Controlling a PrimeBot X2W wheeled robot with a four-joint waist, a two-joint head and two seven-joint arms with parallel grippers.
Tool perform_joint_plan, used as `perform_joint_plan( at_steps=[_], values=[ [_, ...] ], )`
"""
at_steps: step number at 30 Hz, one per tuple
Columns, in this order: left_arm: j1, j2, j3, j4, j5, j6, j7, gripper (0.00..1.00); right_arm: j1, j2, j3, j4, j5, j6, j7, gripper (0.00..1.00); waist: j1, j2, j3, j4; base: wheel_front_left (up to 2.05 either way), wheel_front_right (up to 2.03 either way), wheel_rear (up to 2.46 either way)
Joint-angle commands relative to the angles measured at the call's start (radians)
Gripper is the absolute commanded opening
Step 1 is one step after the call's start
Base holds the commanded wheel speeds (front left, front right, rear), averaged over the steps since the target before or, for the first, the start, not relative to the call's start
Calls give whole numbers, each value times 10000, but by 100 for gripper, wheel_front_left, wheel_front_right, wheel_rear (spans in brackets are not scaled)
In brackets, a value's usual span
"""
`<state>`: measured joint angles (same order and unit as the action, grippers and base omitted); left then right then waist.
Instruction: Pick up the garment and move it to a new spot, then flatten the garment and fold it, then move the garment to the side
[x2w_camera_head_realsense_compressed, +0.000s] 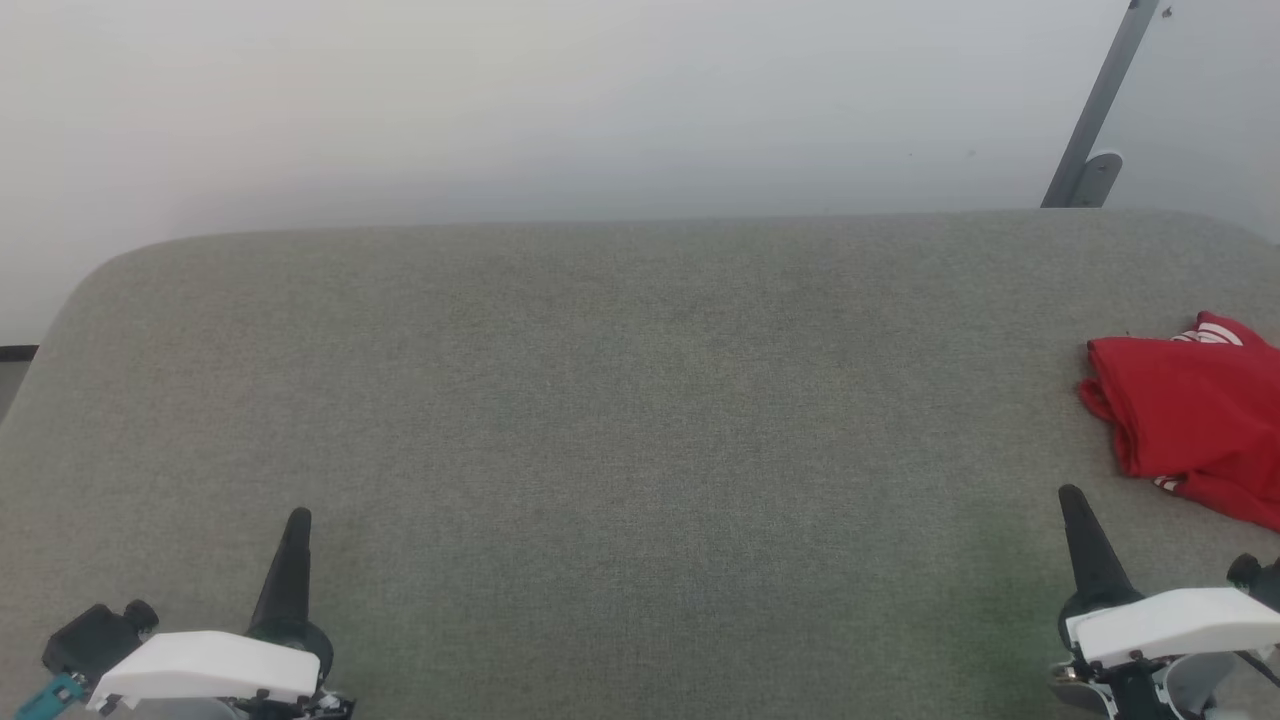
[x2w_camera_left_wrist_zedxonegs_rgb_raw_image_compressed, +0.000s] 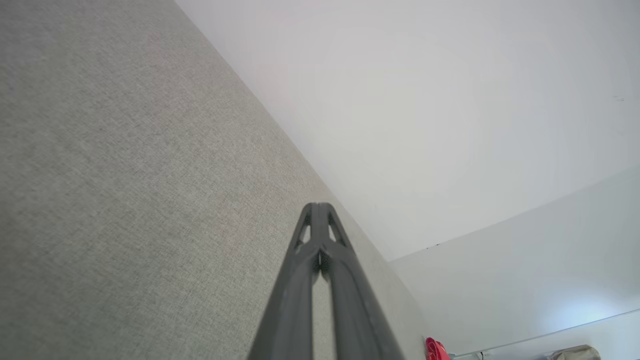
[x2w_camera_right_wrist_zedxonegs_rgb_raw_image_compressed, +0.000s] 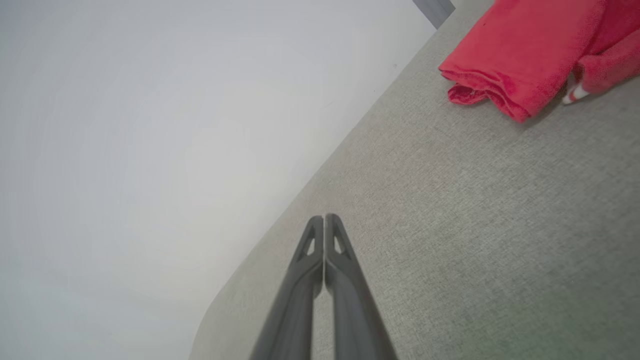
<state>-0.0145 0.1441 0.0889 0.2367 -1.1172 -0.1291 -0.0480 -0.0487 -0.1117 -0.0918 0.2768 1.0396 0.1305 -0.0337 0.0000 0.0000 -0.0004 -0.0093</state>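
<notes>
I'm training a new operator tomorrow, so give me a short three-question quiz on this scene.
1. True or false: the right gripper is holding the red garment.
2. In the head view, where does the red garment lie on the grey fabric surface? A) in the centre B) at the far right edge C) at the near left corner
3. Fill in: the left gripper is ___ (open or shut).

Key: 1 false: it is shut on nothing and lies apart from the shirt. 2 B. 3 shut.
</notes>
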Motion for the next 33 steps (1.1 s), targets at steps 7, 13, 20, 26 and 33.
perform_joint_plan(
  at_steps=[7,13,20,26,33],
  values=[
    [-353,-84,100,-61,-754,-14,247,0,-306,72,-51,-171,887,3,236,0,0,0,4,10,0,0,0],
    [-430,-186,119,-46,-1247,-15,417,0,-334,139,-75,-193,1462,3,383,0,0,0,6,18,0,0,0],
    [-523,-301,143,-30,-1817,-16,599,0,-399,215,-99,-218,2095,3,554,0,0,0,10,27,0,0,0],
    [-600,-393,162,-16,-2266,-18,752,0,-435,273,-120,-239,2603,3,693,0,0,0,13,34,0,0,0],
    [-663,-488,187,2,-2740,-19,912,0,-479,335,-140,-262,3169,3,835,0,0,0,16,43,0,0,0]
  ],
)
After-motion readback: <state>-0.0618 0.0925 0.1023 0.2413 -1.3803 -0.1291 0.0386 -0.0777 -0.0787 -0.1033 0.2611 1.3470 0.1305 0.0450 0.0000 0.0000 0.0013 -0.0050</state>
